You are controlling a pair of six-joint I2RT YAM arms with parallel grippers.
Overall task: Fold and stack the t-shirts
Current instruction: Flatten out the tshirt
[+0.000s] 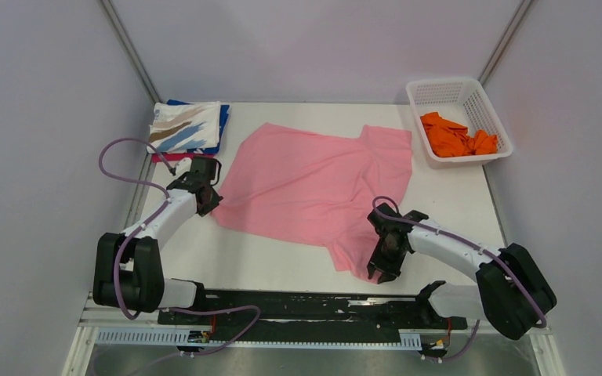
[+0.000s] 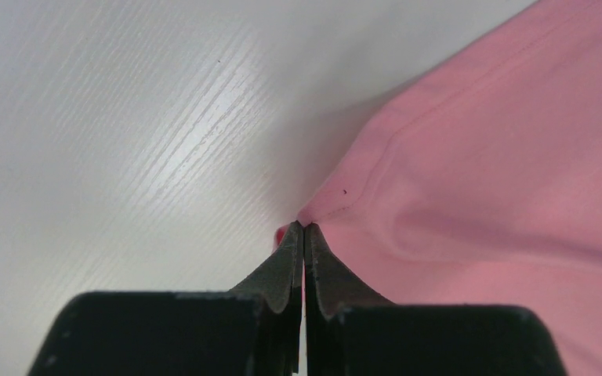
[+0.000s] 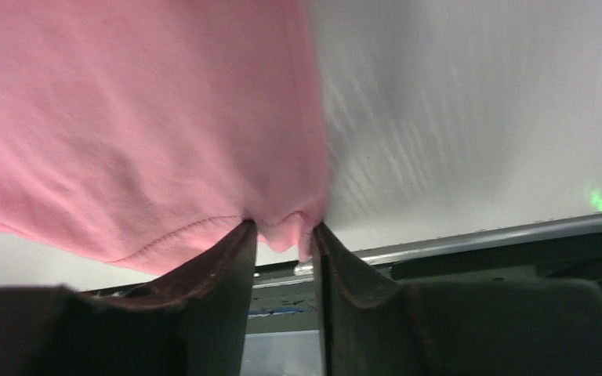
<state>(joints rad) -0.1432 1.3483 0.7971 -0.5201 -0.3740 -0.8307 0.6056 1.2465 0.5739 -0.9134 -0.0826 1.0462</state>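
The light pink t-shirt (image 1: 313, 184) lies spread on the table, mostly flat. My left gripper (image 1: 208, 202) is shut on its left corner; the left wrist view shows the jaws (image 2: 304, 227) pinched tight on the pink hem (image 2: 502, 157). My right gripper (image 1: 378, 268) is at the shirt's near right corner, and a bunched fold of pink cloth (image 3: 125, 117) sits between its fingertips (image 3: 282, 229), jaws a little apart. A folded white shirt with blue and tan streaks (image 1: 186, 125) tops a stack over blue and magenta shirts. An orange shirt (image 1: 458, 137) lies crumpled in the basket.
The white lattice basket (image 1: 447, 83) stands at the back right corner. The folded stack sits at the back left. The black rail (image 1: 313, 301) runs along the table's near edge, just to the near side of my right gripper. Grey walls close in both sides.
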